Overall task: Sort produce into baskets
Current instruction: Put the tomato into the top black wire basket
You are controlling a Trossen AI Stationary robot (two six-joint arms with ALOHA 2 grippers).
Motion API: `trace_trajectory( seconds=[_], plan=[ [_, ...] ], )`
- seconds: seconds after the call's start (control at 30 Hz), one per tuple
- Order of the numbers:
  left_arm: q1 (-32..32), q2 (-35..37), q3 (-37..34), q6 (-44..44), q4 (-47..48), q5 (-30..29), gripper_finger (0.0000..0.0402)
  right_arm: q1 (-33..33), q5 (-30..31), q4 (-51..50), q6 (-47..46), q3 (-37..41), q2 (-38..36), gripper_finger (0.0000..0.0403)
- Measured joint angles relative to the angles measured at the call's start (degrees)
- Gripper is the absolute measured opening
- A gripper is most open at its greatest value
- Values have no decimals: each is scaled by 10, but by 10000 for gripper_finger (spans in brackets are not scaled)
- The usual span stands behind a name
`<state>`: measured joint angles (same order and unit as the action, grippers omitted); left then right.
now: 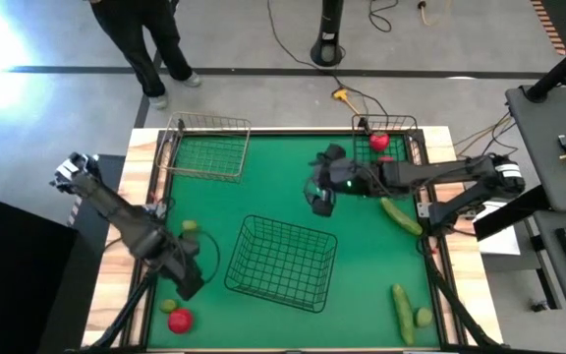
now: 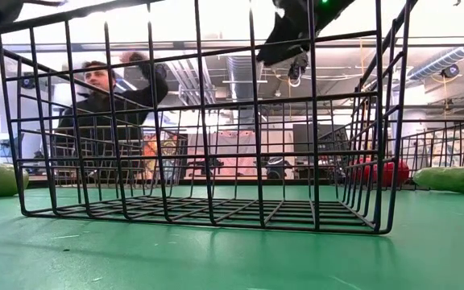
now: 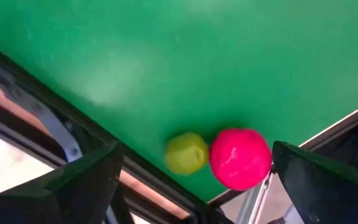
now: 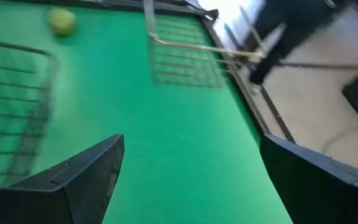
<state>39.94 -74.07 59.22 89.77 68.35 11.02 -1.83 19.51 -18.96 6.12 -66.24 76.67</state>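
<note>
My left gripper (image 1: 190, 285) is open and empty above the table's near left corner. Just ahead of it a red tomato (image 3: 240, 158) and a lime (image 3: 186, 152) lie side by side on the green mat. My right gripper (image 1: 320, 205) is open and empty, raised over the mat between the far right basket (image 1: 389, 126) and the large middle basket (image 1: 283, 261). Two tomatoes lie in the far right basket. A second lime (image 1: 191, 225) lies left of the middle basket. Two cucumbers (image 1: 401, 216) (image 1: 402, 313) and a third lime (image 1: 424, 317) lie at the right.
An empty basket (image 1: 204, 147) stands at the far left. The table has a raised wooden rim (image 1: 145, 197). A person (image 2: 107, 97) stands beyond the far edge. Cables (image 1: 347, 93) run on the floor behind the table. Bare mat lies between the far baskets.
</note>
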Motion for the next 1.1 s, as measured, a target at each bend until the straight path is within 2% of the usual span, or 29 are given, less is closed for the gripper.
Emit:
trace_trajectory(
  seconds=[0.13, 0.47, 0.93, 1.1],
  plan=[
    [36, -33, 0, 31, -30, 3, 394, 49, 0, 0, -10, -2, -10, 368],
    [89, -105, 0, 47, -152, 6, 394, 169, 21, -5, -135, -9, -37, 368],
    [158, -171, 1, 58, -204, 10, 394, 335, 155, -7, -299, -9, -35, 368],
    [167, -206, 33, 27, -205, 10, 394, 368, 194, -6, -337, -8, -35, 368]
  ],
)
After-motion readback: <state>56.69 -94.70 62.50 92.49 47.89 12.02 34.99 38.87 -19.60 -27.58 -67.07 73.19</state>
